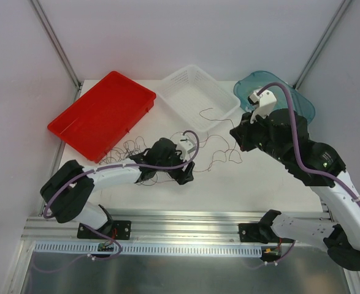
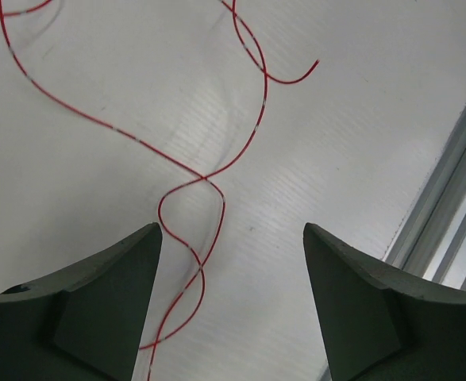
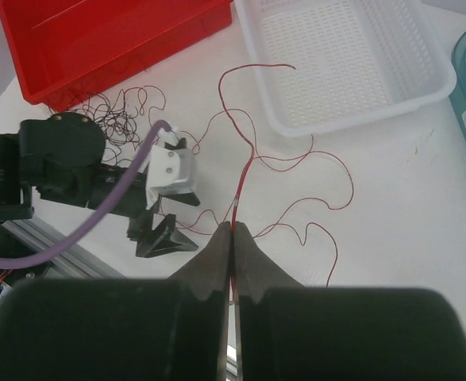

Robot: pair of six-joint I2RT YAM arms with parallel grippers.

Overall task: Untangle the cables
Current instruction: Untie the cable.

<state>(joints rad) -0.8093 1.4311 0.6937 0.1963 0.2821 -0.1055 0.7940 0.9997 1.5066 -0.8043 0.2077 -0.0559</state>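
While the right gripper [image 3: 233,232] is clamped tight on a red cable [image 3: 247,163], the left gripper [image 2: 231,230] hangs open just above the surface [image 2: 336,119], a red stretch lying loose between its jaws, nothing held; the other cables [image 1: 126,146] sit snarled beside the red tray [image 1: 100,113], near the white basket [image 1: 195,98]; risks: pulling right while strands cross could tighten the snarl or drag it; thin wire may slip; left could close on bare surface.

Left tool [image 2: 231,230] spread wide, low; right tool [image 3: 233,228] pinched shut.
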